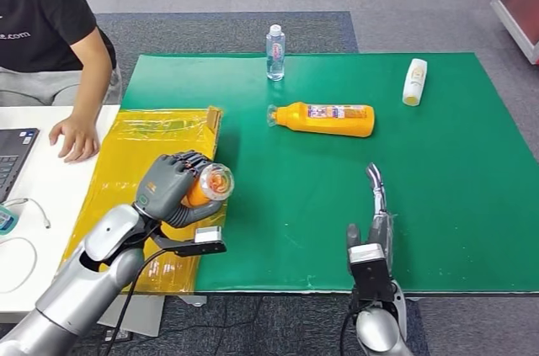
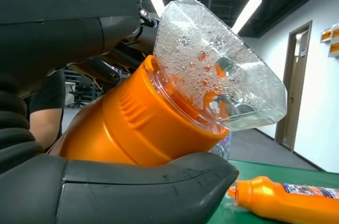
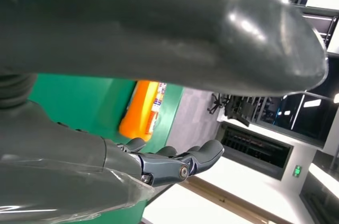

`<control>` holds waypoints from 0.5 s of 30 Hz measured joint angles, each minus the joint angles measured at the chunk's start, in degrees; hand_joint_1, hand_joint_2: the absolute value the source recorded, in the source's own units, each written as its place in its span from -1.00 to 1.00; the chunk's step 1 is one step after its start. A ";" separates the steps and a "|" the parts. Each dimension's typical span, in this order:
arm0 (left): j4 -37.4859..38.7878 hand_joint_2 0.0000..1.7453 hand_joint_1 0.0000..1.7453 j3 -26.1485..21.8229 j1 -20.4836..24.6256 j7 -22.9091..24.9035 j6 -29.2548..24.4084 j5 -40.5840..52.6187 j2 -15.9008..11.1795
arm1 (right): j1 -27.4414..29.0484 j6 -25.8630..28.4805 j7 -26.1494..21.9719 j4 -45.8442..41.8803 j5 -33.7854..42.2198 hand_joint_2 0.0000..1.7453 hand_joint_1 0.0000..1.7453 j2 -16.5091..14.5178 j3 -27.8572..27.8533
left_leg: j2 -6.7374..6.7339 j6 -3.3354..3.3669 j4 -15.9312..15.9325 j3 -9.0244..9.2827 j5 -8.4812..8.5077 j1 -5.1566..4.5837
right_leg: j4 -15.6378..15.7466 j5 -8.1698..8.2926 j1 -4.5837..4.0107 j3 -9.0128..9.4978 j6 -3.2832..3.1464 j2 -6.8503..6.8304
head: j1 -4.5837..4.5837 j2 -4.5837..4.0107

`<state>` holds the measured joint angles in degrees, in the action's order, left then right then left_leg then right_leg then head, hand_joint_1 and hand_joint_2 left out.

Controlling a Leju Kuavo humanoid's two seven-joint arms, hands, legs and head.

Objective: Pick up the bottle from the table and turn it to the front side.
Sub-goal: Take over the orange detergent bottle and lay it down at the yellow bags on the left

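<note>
My left hand [image 1: 167, 189] grips an orange bottle [image 1: 198, 191] above the yellow sheet, with its clear cap [image 1: 216, 181] pointing toward the green mat. In the left wrist view the orange bottle [image 2: 132, 123] sits between thumb and fingers, and its bubbly clear cap [image 2: 215, 65] sticks out past them. A second orange bottle [image 1: 328, 119] lies on its side mid-mat, cap to the left; this lying bottle [image 3: 143, 108] is blurred beyond my right hand. My right hand [image 1: 376, 204] hovers at the mat's near edge, fingers [image 3: 180, 163] extended, holding nothing.
The green mat [image 1: 445, 188] covers the table. A small clear water bottle [image 1: 275, 51] stands at its far edge and a white bottle [image 1: 414, 81] lies far right. The yellow sheet [image 1: 140, 146] lies at left. A person's hand [image 1: 75, 135] rests on the white table beside a laptop [image 1: 13, 158].
</note>
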<state>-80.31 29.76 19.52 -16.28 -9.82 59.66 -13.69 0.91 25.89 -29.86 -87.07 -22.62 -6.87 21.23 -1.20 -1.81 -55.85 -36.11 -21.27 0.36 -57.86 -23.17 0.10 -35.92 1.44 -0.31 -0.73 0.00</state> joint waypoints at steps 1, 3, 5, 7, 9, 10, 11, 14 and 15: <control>0.32 1.00 1.00 0.03 0.21 0.02 0.12 -0.01 0.02 | 0.11 -0.02 -0.02 0.01 0.01 -1.00 -1.00 -0.17 -0.13 | 0.00 0.00 0.00 0.00 0.00 0.00 | 0.00 0.00 0.00 0.01 0.00 0.00 | 0.00 0.00; 1.02 1.00 1.00 0.09 0.52 0.04 -0.16 -0.01 0.11 | 0.21 -0.03 -0.02 0.02 0.02 -1.00 -1.00 -0.44 -0.32 | -0.01 0.00 0.00 0.01 -0.01 0.00 | 0.00 0.00 0.00 0.01 0.00 0.01 | -0.01 0.00; 1.63 1.00 1.00 0.11 0.67 0.07 -0.96 0.02 0.31 | 0.25 -0.01 -0.03 0.02 0.02 -1.00 -1.00 -0.61 -0.41 | -0.02 -0.01 0.00 0.02 -0.01 0.00 | 0.00 0.00 0.00 0.01 0.00 0.01 | -0.01 0.00; 2.22 1.00 1.00 0.13 0.76 0.08 -1.90 0.19 0.55 | 0.26 0.05 -0.05 0.02 -0.03 -1.00 -1.00 -0.76 -0.43 | -0.02 -0.01 0.00 0.02 -0.01 0.00 | 0.00 0.00 0.00 0.01 -0.01 0.01 | -0.01 0.00; 2.72 1.00 1.00 0.14 0.81 0.08 -2.52 0.34 0.81 | 0.26 0.11 -0.13 0.02 -0.18 -1.00 -1.00 -0.88 -0.43 | -0.02 -0.01 0.00 0.03 -0.01 0.00 | 0.00 0.00 0.00 0.01 -0.01 0.01 | -0.01 0.00; 2.92 1.00 1.00 0.14 0.81 0.08 -2.73 0.35 0.97 | 0.26 0.13 -0.17 0.02 -0.28 -1.00 -1.00 -0.93 -0.43 | -0.02 -0.01 0.00 0.03 -0.01 0.00 | 0.00 0.00 0.00 0.01 -0.01 0.01 | -0.02 0.00; 3.10 1.00 1.00 0.15 0.82 0.07 -2.89 0.36 1.13 | 0.26 0.14 -0.20 0.02 -0.36 -1.00 -1.00 -0.99 -0.43 | -0.02 -0.01 0.00 0.03 -0.01 0.00 | 0.00 0.00 0.00 0.01 -0.01 0.01 | -0.01 0.00; 3.59 1.00 1.00 0.24 0.87 0.04 -3.05 0.46 1.59 | 0.26 0.16 -0.25 0.07 -0.49 -1.00 -1.00 -1.16 -0.43 | -0.02 -0.01 0.00 0.04 -0.01 0.00 | -0.01 0.00 0.00 0.02 -0.01 0.01 | 0.00 0.00; 3.79 1.00 1.00 0.31 0.93 0.02 -3.00 0.51 1.74 | 0.26 0.16 -0.27 0.11 -0.51 -1.00 -1.00 -1.20 -0.42 | -0.02 -0.01 0.00 0.04 -0.01 0.00 | -0.01 0.00 0.00 0.03 -0.01 0.01 | 0.00 0.00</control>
<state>-76.52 30.06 20.45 -16.26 -12.82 60.17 -11.96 1.17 26.05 -30.13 -86.96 -23.13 -8.07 20.81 -1.22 -1.82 -55.85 -36.07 -21.28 0.36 -57.87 -23.17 0.10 -35.89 1.43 -0.30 -0.73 0.00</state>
